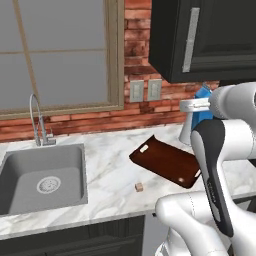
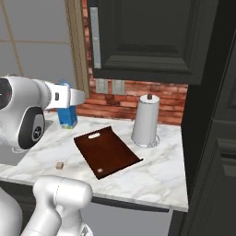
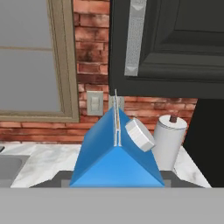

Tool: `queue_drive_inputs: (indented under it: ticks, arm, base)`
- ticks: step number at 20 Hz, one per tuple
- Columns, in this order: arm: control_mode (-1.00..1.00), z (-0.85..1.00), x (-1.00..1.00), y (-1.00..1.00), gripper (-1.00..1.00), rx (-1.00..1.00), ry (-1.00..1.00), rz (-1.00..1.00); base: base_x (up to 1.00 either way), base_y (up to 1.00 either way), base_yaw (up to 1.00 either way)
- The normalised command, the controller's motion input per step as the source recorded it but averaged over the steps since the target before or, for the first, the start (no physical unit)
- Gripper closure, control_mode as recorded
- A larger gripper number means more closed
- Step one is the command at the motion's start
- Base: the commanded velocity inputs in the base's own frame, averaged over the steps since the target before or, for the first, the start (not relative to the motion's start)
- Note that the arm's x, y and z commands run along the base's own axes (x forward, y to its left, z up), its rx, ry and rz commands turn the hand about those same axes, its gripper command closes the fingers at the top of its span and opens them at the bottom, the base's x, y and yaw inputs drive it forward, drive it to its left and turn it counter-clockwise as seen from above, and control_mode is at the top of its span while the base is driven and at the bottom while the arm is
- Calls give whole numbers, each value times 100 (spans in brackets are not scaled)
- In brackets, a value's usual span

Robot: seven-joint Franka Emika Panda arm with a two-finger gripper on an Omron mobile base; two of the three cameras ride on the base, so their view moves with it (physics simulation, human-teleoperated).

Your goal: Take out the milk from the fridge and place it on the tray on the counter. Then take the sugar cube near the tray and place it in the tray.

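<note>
My gripper is shut on the milk, a bright-blue gabled carton held upright in the air over the counter, on my side of the tray. From the left, the carton peeks out behind my arm, by the gripper. Up close, its gabled top and white cap sit right in front of the hand, hiding the fingertips. The dark reddish-brown tray lies flat. The sugar cube rests on the marble in front of the tray's left end. The fridge is out of view.
A paper towel roll stands behind the tray's right end. A grey sink with a faucet lies at the left. Dark upper cabinets hang overhead, and a tall dark panel bounds the counter's right end.
</note>
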Motion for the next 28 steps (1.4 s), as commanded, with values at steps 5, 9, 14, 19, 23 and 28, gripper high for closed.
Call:
queue_drive_inputs:
  ticks: [5,9,14,19,23,28]
  arm:
    - [100,0,0,0,100,0,0,0]
    - [100,0,0,0,100,0,0,0]
    - [100,0,0,0,100,0,0,0]
    - [100,0,0,0,100,0,0,0]
    - [-100,-5,8,-3,100,0,0,0]
    - [-100,-65,5,-2,100,0,2,4]
  base:
    - [0,0,-1]
    - [-8,0,-1]
    - [-47,0,0]
    - [-13,-1,0]
    - [11,0,0]
    - [0,0,0]
